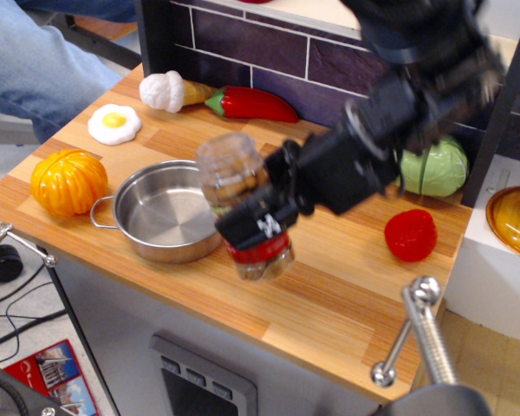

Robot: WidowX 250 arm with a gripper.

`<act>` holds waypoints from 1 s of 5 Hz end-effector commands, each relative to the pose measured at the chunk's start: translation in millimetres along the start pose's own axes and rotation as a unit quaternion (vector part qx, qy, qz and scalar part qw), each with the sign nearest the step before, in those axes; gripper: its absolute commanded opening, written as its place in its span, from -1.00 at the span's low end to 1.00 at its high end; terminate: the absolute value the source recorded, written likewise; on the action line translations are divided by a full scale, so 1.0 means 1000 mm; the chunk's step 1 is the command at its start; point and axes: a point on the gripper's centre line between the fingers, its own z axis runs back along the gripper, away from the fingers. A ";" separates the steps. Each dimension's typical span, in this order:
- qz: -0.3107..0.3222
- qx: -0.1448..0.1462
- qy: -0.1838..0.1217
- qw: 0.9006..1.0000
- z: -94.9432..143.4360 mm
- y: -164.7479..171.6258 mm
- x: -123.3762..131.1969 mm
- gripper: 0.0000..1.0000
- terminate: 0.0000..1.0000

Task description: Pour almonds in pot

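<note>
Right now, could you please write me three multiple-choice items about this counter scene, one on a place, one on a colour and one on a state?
1. Where is the pot?
A. Between the orange pumpkin toy and the jar
B. Against the brick wall
C. Right of the red toy

2. What colour is the pepper toy by the wall?
A. Yellow
B. Red
C. Blue

3. What state is the jar of almonds in?
A. Lying flat on the counter
B. Upside down in the pot
C. Held by the end effector, tilted with its mouth toward the pot

Answers:
1. A: the pumpkin sits to the pot's left, the jar at its right rim.
2. B: its body is bright red with a green stem.
3. C: the fingers clamp the jar's middle and it leans left; the pot looks empty.
</note>
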 end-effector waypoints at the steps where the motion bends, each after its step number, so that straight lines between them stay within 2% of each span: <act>1: -0.082 -0.040 -0.200 0.976 0.008 0.003 -0.021 -1.00 -1.00; 2: -0.125 -0.056 -0.297 0.945 0.010 0.004 -0.025 -1.00 -1.00; 3: -0.167 -0.084 -0.346 0.919 0.014 0.006 -0.029 -1.00 -1.00; 4: -0.194 -0.075 -0.390 0.897 0.017 0.003 -0.034 -1.00 -1.00; 5: -0.233 -0.075 -0.434 0.867 0.020 0.002 -0.037 -1.00 -1.00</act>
